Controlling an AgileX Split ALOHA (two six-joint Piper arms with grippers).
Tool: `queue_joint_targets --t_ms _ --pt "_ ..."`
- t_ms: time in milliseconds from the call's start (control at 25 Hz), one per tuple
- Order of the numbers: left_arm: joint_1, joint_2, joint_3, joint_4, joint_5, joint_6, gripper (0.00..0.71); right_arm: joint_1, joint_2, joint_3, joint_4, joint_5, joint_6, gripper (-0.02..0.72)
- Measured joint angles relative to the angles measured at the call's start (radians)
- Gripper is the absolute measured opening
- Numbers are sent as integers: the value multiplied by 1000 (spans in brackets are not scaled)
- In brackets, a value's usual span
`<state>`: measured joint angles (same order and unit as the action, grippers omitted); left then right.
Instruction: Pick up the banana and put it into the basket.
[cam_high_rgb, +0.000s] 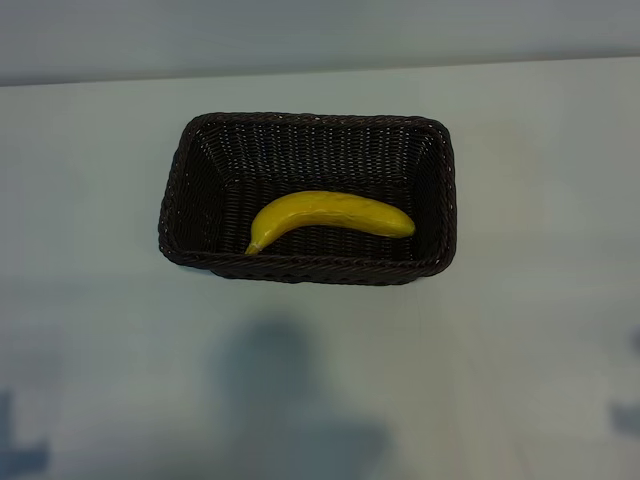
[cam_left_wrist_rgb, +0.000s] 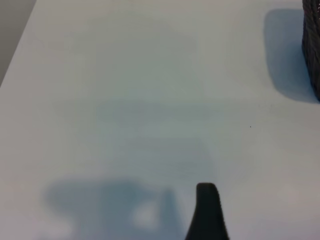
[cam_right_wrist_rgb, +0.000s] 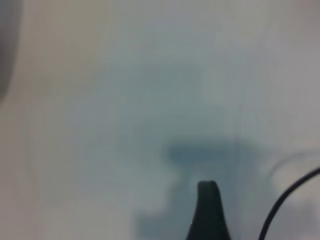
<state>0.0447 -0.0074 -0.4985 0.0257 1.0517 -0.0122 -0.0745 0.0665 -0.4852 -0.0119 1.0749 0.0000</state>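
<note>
The yellow banana (cam_high_rgb: 330, 218) lies inside the dark brown wicker basket (cam_high_rgb: 190, 140) in the middle of the white table, stem end toward the basket's front left corner. Neither gripper shows in the exterior view. My left gripper (cam_left_wrist_rgb: 162, 234) hangs over bare table well away from the basket, whose corner (cam_left_wrist_rgb: 312, 50) shows at that view's edge. Only one of its dark fingers (cam_left_wrist_rgb: 207, 212) is in frame, with nothing against it. My right gripper (cam_right_wrist_rgb: 162, 234) is also over bare table, one dark finger (cam_right_wrist_rgb: 208, 212) in frame and nothing held.
The white table (cam_high_rgb: 540, 330) stretches all round the basket, and its far edge (cam_high_rgb: 320, 72) runs behind it. A thin black cable (cam_right_wrist_rgb: 292, 197) curves beside the right finger. Soft shadows (cam_high_rgb: 285, 400) fall on the table in front of the basket.
</note>
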Motion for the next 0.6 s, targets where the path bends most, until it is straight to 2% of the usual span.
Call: queue_joint_targets --t_ms 120,600 --pt "0 0 0 0 0 0 571 0 -72 0 0 2 0 545" --pt "0 0 0 1 0 -2 571 1 -73 0 12 -5 0 545"
